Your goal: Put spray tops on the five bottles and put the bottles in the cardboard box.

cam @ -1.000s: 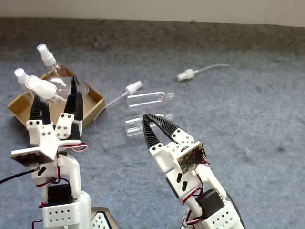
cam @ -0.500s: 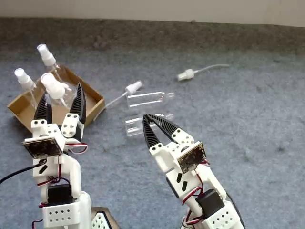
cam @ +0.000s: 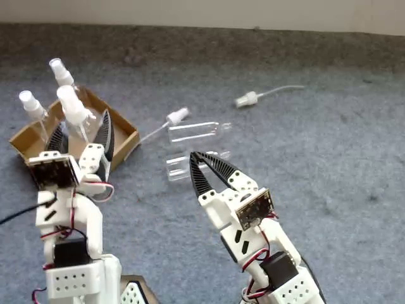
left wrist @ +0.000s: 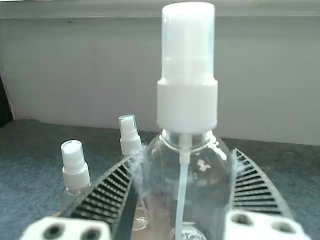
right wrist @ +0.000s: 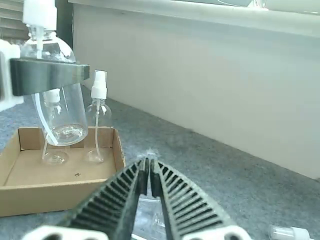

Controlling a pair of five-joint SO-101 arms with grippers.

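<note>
While left gripper (cam: 84,120) clamps capped bottle (left wrist: 187,100) above cardboard box (right wrist: 60,200), right gripper (cam: 192,156) closed

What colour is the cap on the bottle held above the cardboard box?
White spray top, clear bottle; the left wrist view shows it best.

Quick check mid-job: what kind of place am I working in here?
Probably an indoor tabletop test setup: grey carpet-like mat, a plain pale wall close behind, and a small cardboard box holding spray bottles.

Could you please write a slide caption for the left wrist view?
Left tool clamps a spray-topped bottle, with two more spray-topped bottles standing beyond it.
</note>
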